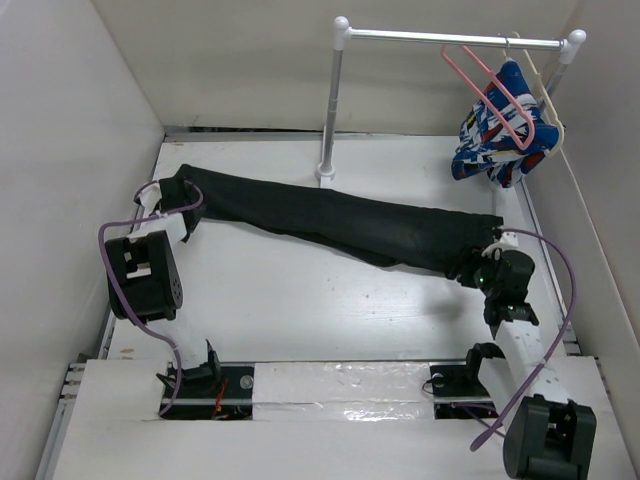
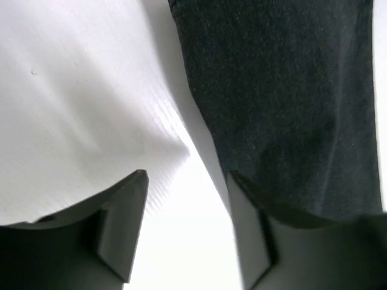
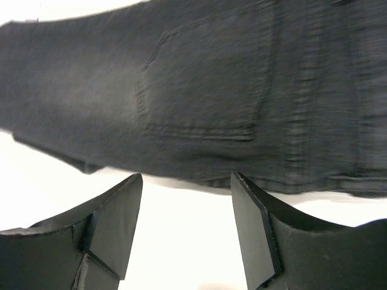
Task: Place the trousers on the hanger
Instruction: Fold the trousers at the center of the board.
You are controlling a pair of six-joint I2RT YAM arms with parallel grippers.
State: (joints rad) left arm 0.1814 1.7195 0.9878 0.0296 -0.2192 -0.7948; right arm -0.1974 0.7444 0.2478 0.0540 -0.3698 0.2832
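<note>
Long black fabric trousers [image 1: 340,220] spanned the tabletop [image 1: 300,310], left edge to right; my left hand [image 2: 187,176] and right hand [image 3: 187,176] gaped empty.

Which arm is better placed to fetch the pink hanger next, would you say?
Likely right. The right end effector, open, sits at the waist end of the trousers, nearer the hanger on the rail; the left end effector is at the far leg end.

The trousers [image 1: 330,220] lie across the worktop [image 1: 300,300]. The rack [image 1: 335,100] stands just behind their middle, the hanger [image 1: 470,82] on its rail behind their right end. Left claw [image 2: 187,199] at their left end, right claw [image 3: 187,193] at their right
</note>
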